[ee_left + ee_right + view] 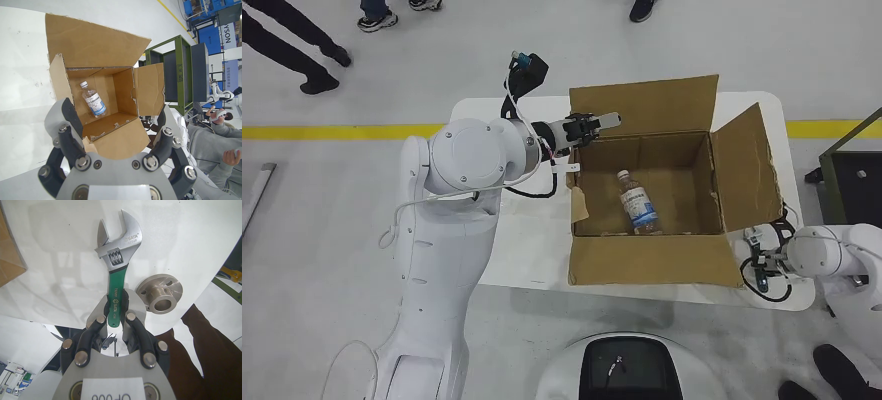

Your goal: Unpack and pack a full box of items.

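Observation:
An open cardboard box (662,250) stands in the middle of the white table (512,210), its flaps spread outward. Inside it lies a clear plastic bottle (639,203) with a white cap and a blue-and-white label (94,103). My left gripper (598,123) hovers over the box's left rear corner, open and holding nothing (117,115). My right gripper (115,306) is shut on the green handle of an adjustable wrench (118,255), whose steel head rests on the table. It sits at the table's front right corner (760,262), just outside the box.
A round metal flange (160,294) lies on the table right beside the wrench handle. A green metal rack (847,170) stands off the table's right end. The box's right flap (747,165) leans out over the right gripper's side.

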You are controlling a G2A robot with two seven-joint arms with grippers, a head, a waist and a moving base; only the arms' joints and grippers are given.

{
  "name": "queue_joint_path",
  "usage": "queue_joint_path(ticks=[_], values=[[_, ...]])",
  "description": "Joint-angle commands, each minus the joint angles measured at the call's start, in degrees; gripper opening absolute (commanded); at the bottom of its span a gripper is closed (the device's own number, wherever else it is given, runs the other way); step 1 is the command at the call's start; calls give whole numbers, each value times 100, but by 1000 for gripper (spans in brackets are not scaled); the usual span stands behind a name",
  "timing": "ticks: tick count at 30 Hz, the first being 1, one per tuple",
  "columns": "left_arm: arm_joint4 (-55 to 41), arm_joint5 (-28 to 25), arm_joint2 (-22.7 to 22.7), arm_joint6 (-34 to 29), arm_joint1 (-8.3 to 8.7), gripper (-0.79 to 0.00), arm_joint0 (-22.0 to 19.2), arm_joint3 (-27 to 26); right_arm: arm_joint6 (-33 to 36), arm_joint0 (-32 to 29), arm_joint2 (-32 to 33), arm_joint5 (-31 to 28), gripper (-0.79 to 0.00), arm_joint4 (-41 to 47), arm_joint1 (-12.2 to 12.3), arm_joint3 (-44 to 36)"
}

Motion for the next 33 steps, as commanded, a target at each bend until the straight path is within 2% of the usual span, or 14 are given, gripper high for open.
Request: queue_joint_path(ticks=[1,9,15,26,33], values=[[0,0,0,0,0,0,0,0,2,5,38,-17,-785,20,4,-15],[0,0,0,0,0,0,0,0,-118,-69,407,-201,-785,311,40,-288],[0,0,0,0,0,0,0,0,-243,-229,1044,-207,-785,520,102,-578],[0,0,0,0,0,0,0,0,-659,-265,2569,-677,-785,2145,183,-962],[0,0,0,0,0,0,0,0,-739,-270,3156,-842,-785,3264,213,-1230]])
